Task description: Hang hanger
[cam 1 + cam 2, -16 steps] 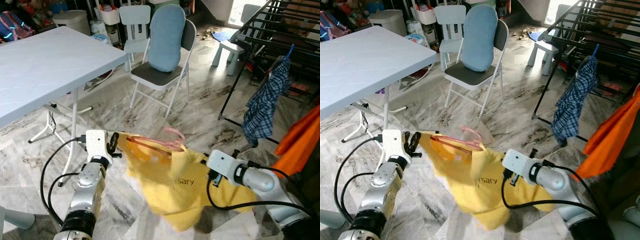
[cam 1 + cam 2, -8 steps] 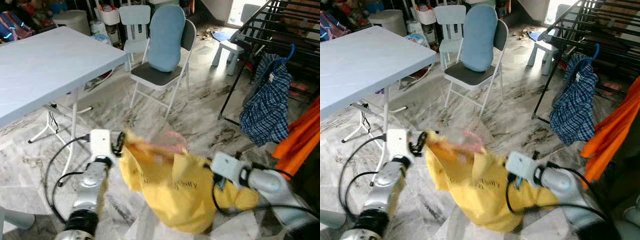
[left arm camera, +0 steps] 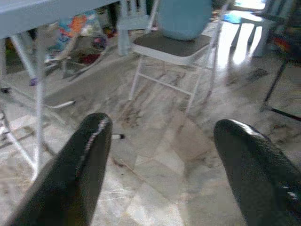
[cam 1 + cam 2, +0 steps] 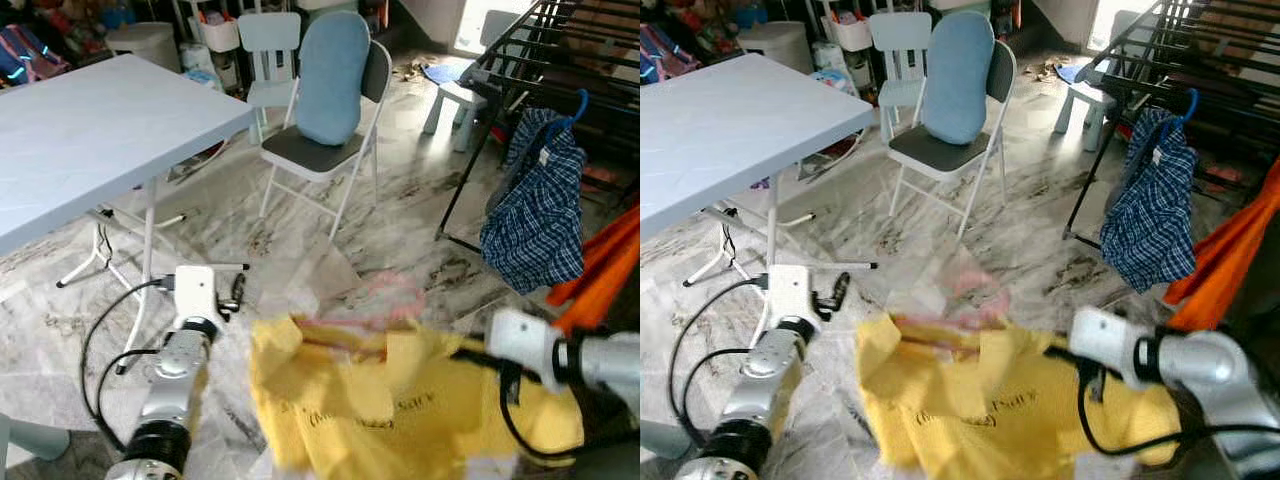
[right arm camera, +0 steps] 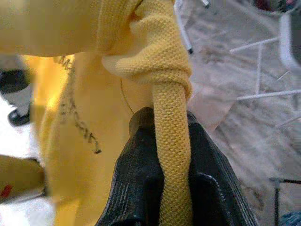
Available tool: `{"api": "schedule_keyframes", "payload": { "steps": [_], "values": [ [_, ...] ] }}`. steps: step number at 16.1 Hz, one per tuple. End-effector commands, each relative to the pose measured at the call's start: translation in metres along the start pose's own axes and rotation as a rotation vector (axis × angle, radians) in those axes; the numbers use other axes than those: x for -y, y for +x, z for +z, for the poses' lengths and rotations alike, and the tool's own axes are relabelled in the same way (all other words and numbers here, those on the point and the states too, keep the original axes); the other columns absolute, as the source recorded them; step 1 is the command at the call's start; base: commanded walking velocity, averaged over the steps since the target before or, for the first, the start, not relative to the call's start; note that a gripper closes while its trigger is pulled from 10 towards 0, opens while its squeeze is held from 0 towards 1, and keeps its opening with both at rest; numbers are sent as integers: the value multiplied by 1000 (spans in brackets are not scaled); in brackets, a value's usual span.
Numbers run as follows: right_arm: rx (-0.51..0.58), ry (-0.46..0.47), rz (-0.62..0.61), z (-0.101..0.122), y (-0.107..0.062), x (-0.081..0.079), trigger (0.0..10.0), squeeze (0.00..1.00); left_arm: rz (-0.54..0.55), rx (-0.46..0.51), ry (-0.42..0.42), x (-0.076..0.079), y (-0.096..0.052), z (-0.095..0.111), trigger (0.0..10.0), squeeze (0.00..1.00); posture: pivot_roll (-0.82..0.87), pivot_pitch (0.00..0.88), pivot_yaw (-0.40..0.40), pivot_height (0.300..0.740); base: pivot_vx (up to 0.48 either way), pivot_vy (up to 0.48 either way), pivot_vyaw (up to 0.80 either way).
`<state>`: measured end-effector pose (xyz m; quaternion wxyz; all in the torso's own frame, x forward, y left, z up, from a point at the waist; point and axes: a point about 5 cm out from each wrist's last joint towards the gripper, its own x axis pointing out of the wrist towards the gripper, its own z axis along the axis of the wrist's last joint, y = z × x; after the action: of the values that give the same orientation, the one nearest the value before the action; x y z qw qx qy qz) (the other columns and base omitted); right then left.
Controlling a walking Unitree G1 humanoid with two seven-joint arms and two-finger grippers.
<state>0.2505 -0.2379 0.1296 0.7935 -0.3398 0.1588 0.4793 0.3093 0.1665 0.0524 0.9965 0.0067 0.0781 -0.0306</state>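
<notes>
1. The right hand (image 5: 162,183) is pinching a rolled strip of the yellow shirt (image 4: 400,405) tight between its fingers.
2. The left hand (image 3: 164,155) is hanging spread apart and empty, beside the shirt.
3. The pink hanger (image 4: 385,300) is sitting blurred in the shirt's neck, low over the marble floor (image 4: 300,220).
4. The drying rack (image 4: 560,60) is standing well apart, on the right.
5. Judgement: the cloth is looking soft, light and floppy, so gripping the stiff hanger near its hook would steer better.
</notes>
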Motion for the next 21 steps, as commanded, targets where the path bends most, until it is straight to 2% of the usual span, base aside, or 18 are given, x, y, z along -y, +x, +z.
{"api": "schedule_keyframes", "payload": {
  "steps": [1,2,4,5,6,8,12,13,14,15,16,19,21],
  "values": [
    [61,-41,-136,16,-1,24,10000,0,-64,38,9,9,-1,5,10000,0,-292,0,48,740,0,0,0],
    [69,-49,-203,19,2,33,10000,0,-93,63,14,14,-1,8,10000,0,-288,0,45,740,0,0,0],
    [123,2,-345,32,15,46,10000,0,-91,133,4,20,0,19,10000,0,-280,0,42,740,0,0,0],
    [133,27,-373,35,19,48,10000,0,-90,157,-3,21,-1,23,10000,0,-280,0,42,740,0,0,0],
    [141,32,-389,37,23,48,10000,0,-94,174,-12,22,-1,25,10000,1000,-280,0,42,740,0,0,0],
    [116,45,-496,36,35,55,10000,0,-70,218,-17,20,-2,31,10000,1000,-282,0,43,740,0,0,0],
    [138,112,-628,44,46,65,10000,0,-98,231,30,27,-3,32,10000,1000,-286,0,45,740,0,0,0],
    [138,112,-628,44,46,65,10000,0,-98,231,30,27,-3,32,10000,1000,-286,0,45,740,0,0,0],
    [157,149,-623,47,50,64,10000,0,-99,220,40,28,-3,31,10000,408,-282,0,42,740,0,0,0],
    [173,161,-606,50,52,62,10000,0,-97,212,46,28,-2,30,10000,408,-281,0,40,740,0,0,0],
    [193,172,-574,54,54,59,10000,0,-87,202,50,26,-2,28,10000,0,-281,0,38,740,0,0,0],
    [225,176,-440,61,54,45,10000,0,-68,187,33,23,2,28,10000,0,-288,0,38,740,0,0,0],
    [231,191,-345,62,55,31,10000,0,-78,189,17,28,5,30,10000,0,-296,0,43,740,0,0,0]
  ]
}}
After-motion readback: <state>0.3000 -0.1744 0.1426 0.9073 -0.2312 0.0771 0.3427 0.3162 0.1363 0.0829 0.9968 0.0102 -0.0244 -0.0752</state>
